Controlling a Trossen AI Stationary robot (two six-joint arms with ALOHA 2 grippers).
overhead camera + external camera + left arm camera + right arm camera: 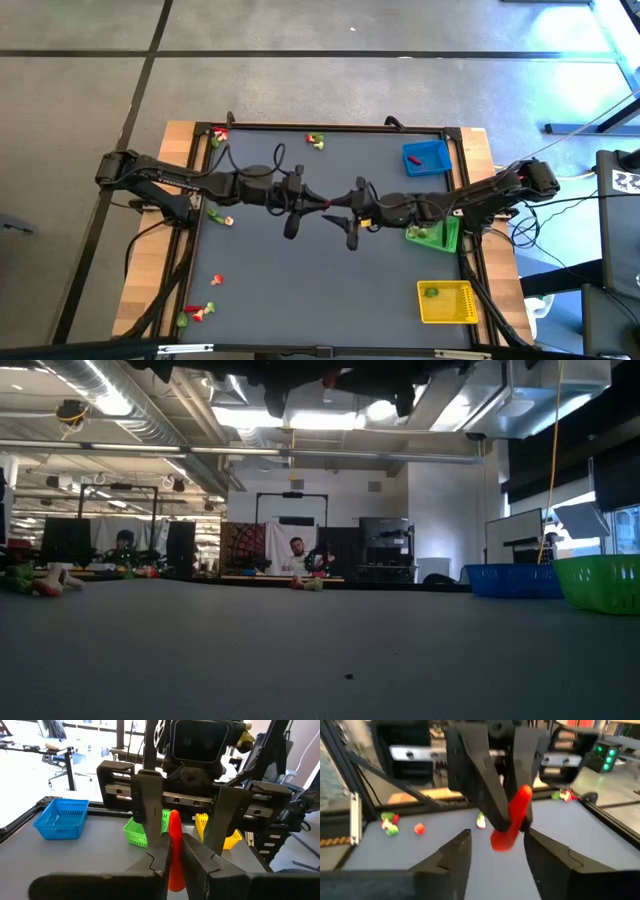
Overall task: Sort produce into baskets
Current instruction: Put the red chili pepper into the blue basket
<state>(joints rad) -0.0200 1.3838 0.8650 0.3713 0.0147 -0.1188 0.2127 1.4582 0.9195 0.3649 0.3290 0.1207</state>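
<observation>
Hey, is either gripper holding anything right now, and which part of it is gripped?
The left gripper is shut on a long red produce piece, pinching it at one end. The right gripper is open around its other end, not gripping.

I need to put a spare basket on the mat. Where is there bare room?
The bare stretch between the yellow basket and the produce at the opposite near corner is free. Mid-mat is crowded: left gripper and right gripper meet over a red piece.

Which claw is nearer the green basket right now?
Right. The right claw hangs over mid-table with its arm passing right beside the green basket; the left claw, shut on a red piece, sits just beyond it, farther from that basket.
</observation>
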